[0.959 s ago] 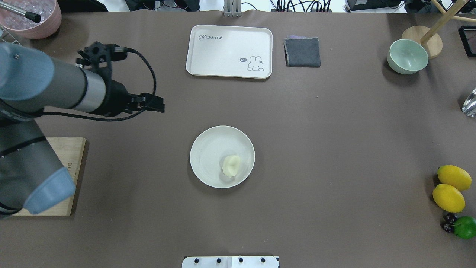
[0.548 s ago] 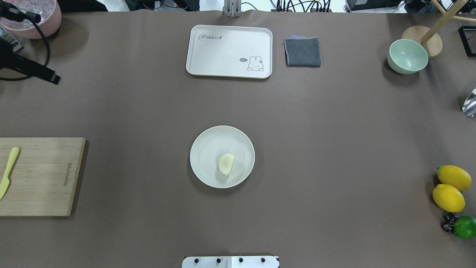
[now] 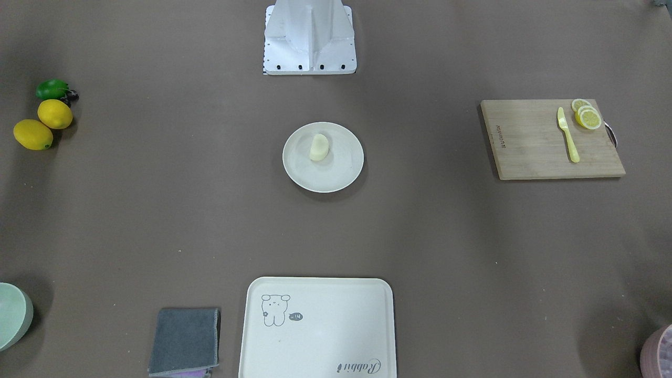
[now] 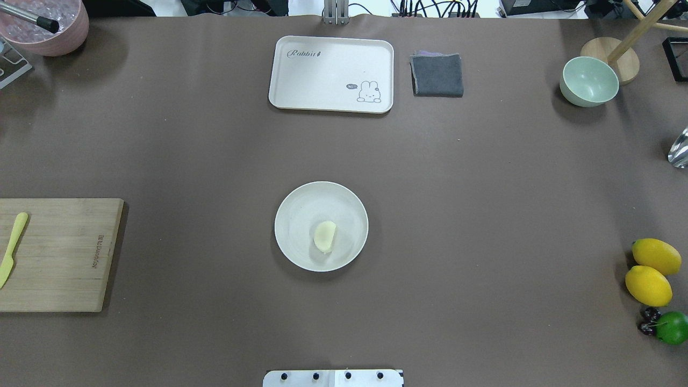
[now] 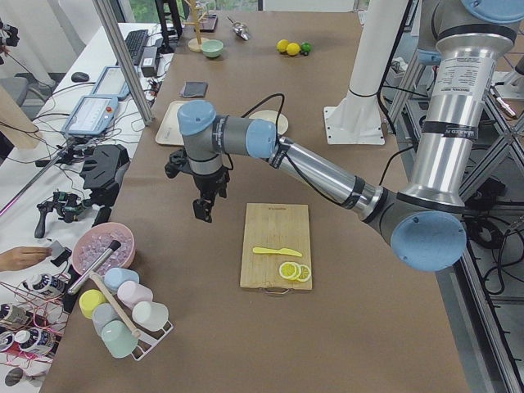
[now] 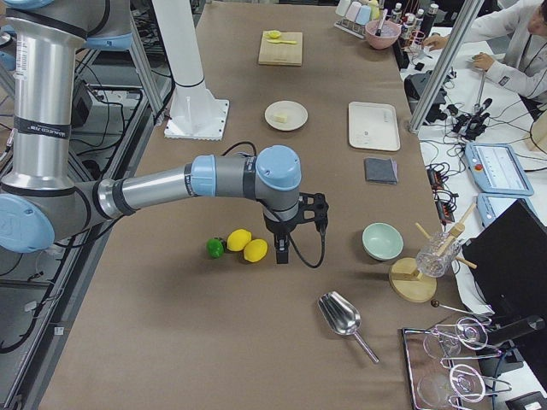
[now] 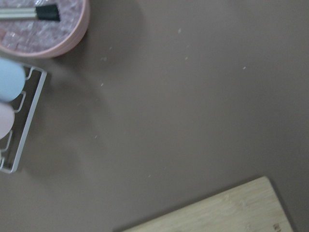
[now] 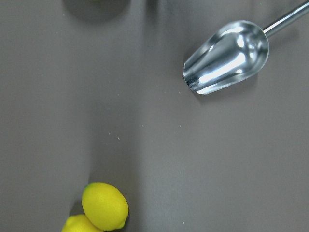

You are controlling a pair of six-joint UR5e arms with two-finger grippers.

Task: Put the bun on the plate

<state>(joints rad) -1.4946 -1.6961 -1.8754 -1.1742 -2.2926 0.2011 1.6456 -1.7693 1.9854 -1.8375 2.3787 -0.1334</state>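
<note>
On the brown tabletop [image 4: 484, 188], at the edge far from me, lies a cream tray [image 4: 331, 74] with a rabbit drawing. Just beside it, on my right, is a folded grey cloth [image 4: 437, 75]. Farther right, a pale green bowl [image 4: 589, 81] stands near a wooden stand [image 4: 610, 59]. Two lemons [image 4: 656, 257] and a lime [image 4: 672, 328] lie close together at my right. At my left, a wooden cutting board [image 4: 59, 255] carries a yellow knife [image 4: 12, 248] and lemon slices [image 3: 587, 115]. A pink bowl [image 4: 51, 24] stands in the far left corner. A metal scoop [image 8: 226, 57] lies apart.

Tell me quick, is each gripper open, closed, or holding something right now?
Left gripper: open, holding nothing.
Right gripper: cannot be told; it is seen only from the side.
The bun lies on the plate, in neither gripper.
</note>
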